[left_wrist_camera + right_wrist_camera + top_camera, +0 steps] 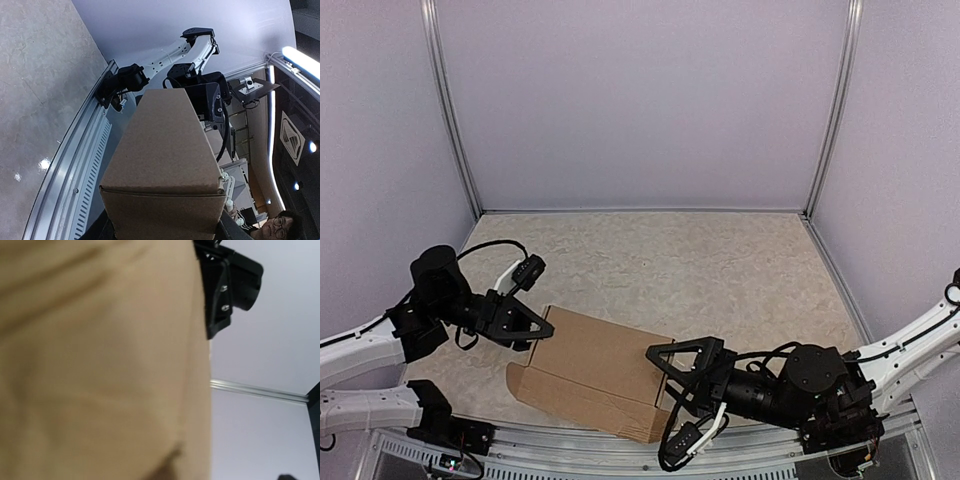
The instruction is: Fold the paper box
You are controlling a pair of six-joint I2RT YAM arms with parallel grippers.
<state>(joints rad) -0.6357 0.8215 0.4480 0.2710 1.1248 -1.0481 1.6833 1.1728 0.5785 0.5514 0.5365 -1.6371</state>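
In my right wrist view the paper box [100, 360] is so close that it is a tan blur from 9 o'clock past the middle, and I cannot tell whether my right jaws touch it. In my left wrist view its 6 o'clock end runs off the edge and hides all but dark slivers of my left jaws, so their grip is unclear. From above, my right jaws cover part of its 3 o'clock edge.

Pale lavender walls [640, 100] with metal corner posts [455, 120] enclose a beige marbled tabletop [670, 260].
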